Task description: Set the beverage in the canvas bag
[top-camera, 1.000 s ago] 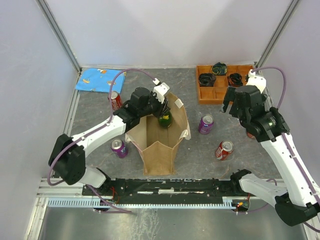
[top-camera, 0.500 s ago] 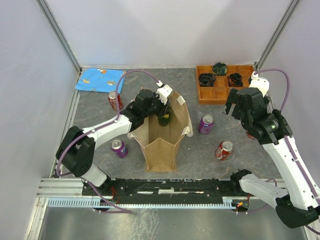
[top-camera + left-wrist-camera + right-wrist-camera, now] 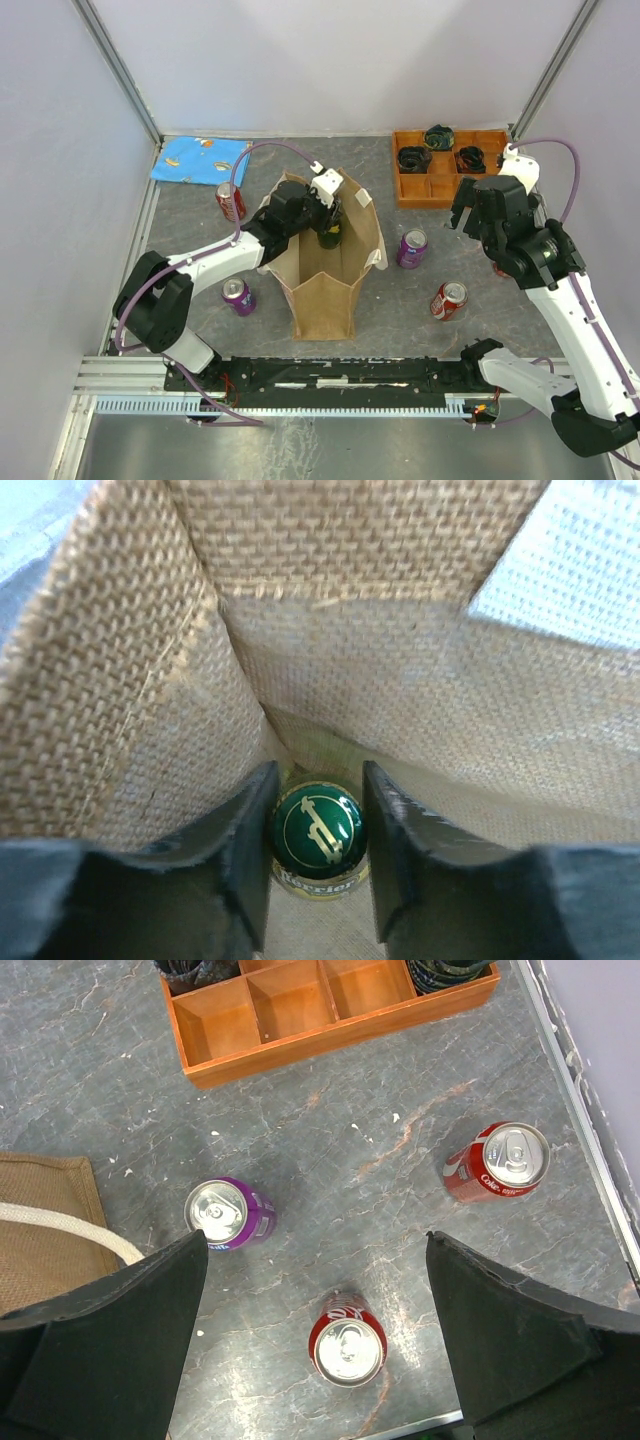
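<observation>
The canvas bag (image 3: 322,295) stands open in the middle of the table. My left gripper (image 3: 327,214) reaches down into its mouth and is opening around a green Perrier bottle (image 3: 328,238). In the left wrist view the bottle's green cap (image 3: 318,828) sits between my two fingers (image 3: 245,860), low inside the woven bag walls (image 3: 400,680). My right gripper (image 3: 466,205) is open and empty, hovering above the table right of the bag. In the right wrist view it (image 3: 316,1250) hangs over a red can (image 3: 347,1342).
A purple can (image 3: 412,248) and a red can (image 3: 449,299) stand right of the bag. Another purple can (image 3: 238,296) and red can (image 3: 231,201) stand left of it. A wooden tray (image 3: 440,187) is at back right and a blue cloth (image 3: 198,160) at back left.
My left gripper has lowered the green bottle a little further down into the bag. The right arm shifted slightly, then stayed still.
</observation>
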Robot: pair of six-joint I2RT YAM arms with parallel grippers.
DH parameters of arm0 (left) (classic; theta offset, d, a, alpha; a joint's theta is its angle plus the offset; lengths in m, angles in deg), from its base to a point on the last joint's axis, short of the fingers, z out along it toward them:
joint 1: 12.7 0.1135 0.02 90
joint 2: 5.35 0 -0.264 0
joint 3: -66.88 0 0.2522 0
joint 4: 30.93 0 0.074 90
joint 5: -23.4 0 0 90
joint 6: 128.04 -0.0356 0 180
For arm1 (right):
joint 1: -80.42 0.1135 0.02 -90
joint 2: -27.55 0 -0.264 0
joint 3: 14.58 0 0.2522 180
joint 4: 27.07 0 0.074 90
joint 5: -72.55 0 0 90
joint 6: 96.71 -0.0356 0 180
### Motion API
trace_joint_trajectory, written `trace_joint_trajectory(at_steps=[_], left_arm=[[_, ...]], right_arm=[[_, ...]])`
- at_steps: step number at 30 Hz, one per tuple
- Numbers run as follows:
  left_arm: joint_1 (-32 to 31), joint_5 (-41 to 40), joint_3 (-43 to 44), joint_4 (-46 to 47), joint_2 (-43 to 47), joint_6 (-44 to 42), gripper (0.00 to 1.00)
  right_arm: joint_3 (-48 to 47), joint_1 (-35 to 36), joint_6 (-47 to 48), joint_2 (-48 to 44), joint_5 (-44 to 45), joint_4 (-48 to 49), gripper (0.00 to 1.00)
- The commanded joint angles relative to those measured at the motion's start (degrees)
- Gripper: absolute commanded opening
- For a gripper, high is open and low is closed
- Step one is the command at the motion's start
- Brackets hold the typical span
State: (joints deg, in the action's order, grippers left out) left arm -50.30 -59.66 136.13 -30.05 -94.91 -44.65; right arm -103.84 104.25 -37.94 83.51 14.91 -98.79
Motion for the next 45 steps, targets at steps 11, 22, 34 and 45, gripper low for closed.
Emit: trace_joint_trajectory(at_steps=[11,22,34,45], left_arm=[[0.34,2.82,3.35,1.41,7.45,4.79,0.77],[11.65,2.82,24.49,-25.34,18.65,7.26,0.76],[30.6,-0.18,48.39,-73.0,-0.42,-3.5,0.82],[34.79,-2.31,58.57,-75.76,-19.15,-2.09,0.9]], right_arm=[[1.04,-0.23,-0.86,-1.56,0.07,0.44,0.98],[1.34,-0.2,-1.12,-1.88,-0.61,0.56,0.98],[1.65,-0.2,-1.3,0.69,-2.66,0.89,0.99],[2.74,-0.22,-1.42,0.73,-4.35,0.54,0.99]])
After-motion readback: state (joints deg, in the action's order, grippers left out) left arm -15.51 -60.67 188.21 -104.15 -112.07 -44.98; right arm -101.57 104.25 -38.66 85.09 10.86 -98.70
